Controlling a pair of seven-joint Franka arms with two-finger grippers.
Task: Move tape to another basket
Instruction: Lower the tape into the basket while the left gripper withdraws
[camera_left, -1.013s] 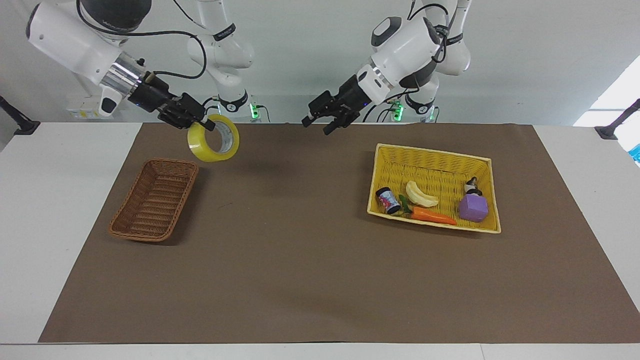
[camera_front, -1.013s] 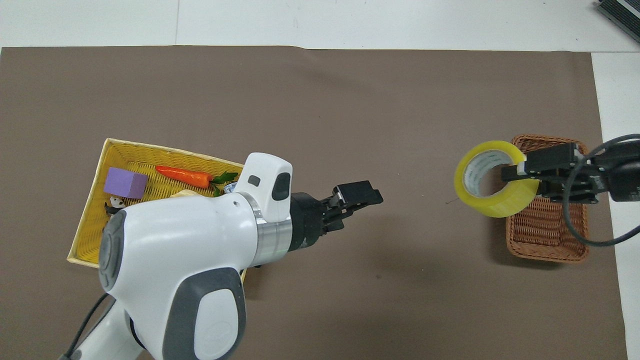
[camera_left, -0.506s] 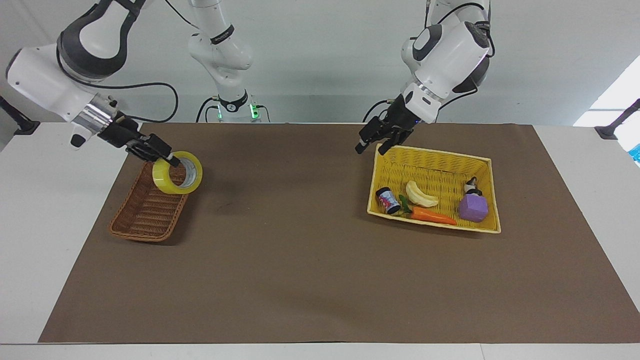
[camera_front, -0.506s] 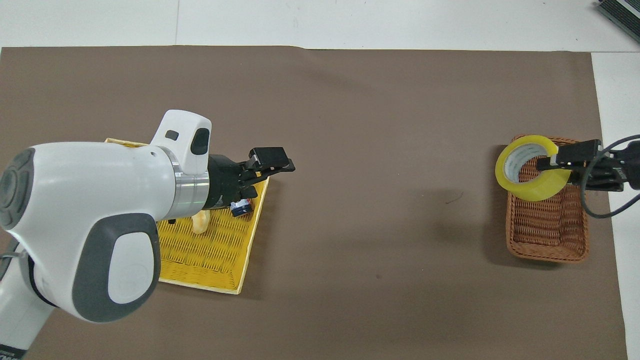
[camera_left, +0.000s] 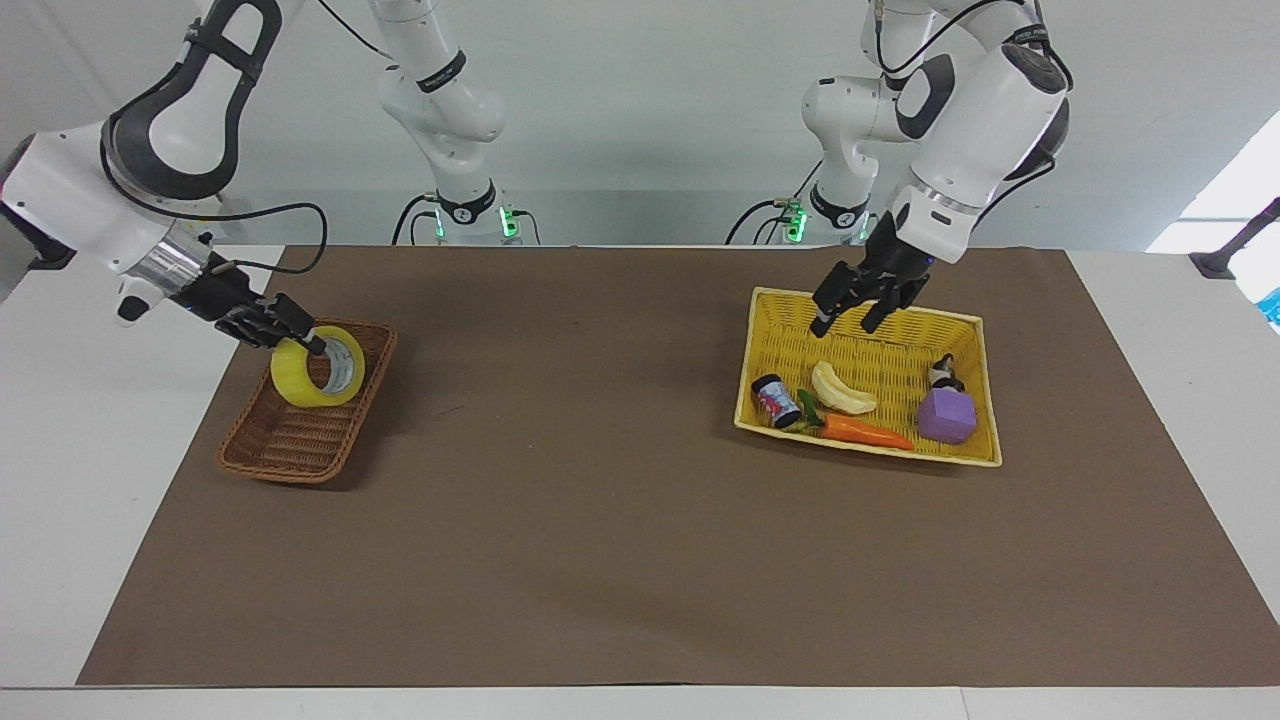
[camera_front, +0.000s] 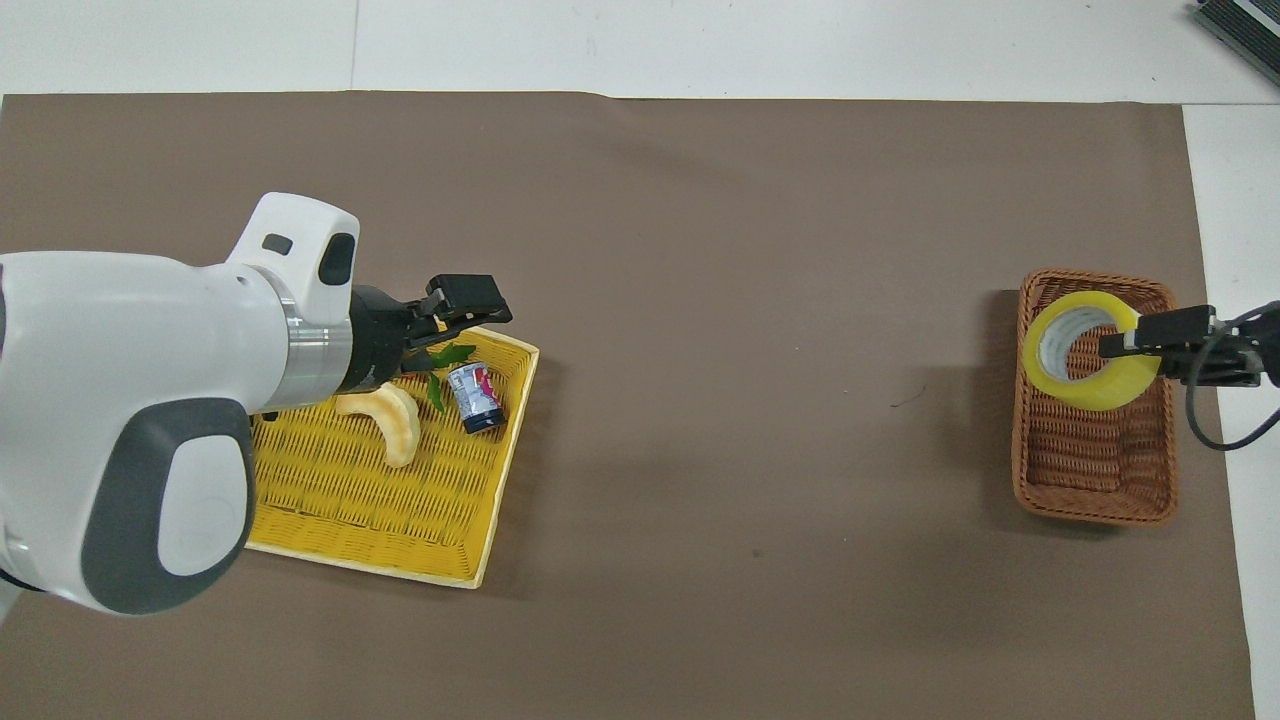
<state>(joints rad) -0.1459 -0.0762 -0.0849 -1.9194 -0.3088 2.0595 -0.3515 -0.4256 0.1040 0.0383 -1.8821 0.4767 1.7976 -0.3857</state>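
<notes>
Carried down and toward the right arm's end of the counter since a second ago, the tape (camera_left: 318, 372) now hangs well above the brown basket (camera_left: 300, 445), in the half nearer the robots. It hangs tilted, its hole facing partly upward. The right gripper (camera_left: 300, 340) pinches the roll's wall at the top, one finger inside the core and one outside, closed on it. The roll's bottom is still well clear of the weave.

That basket sits near the counter's edge at the right arm's end. Over at the left arm's end, the left gripper (camera_left: 850, 310) has pulled back over the yellow basket (camera_left: 970, 325), above its edge nearer the robots, with its fingers parted and nothing between them. It is still moving above the banana (camera_left: 842, 390), the can (camera_left: 776, 400), the carrot (camera_left: 866, 432) and the purple block (camera_left: 946, 415).

The risk from here is in the release. Let go at a tilt, the roll could tip or roll against the low wall nearer the robots and spill out. A finger drawn out of the core at a slant could also drag the tape, or the light basket, with it.
</notes>
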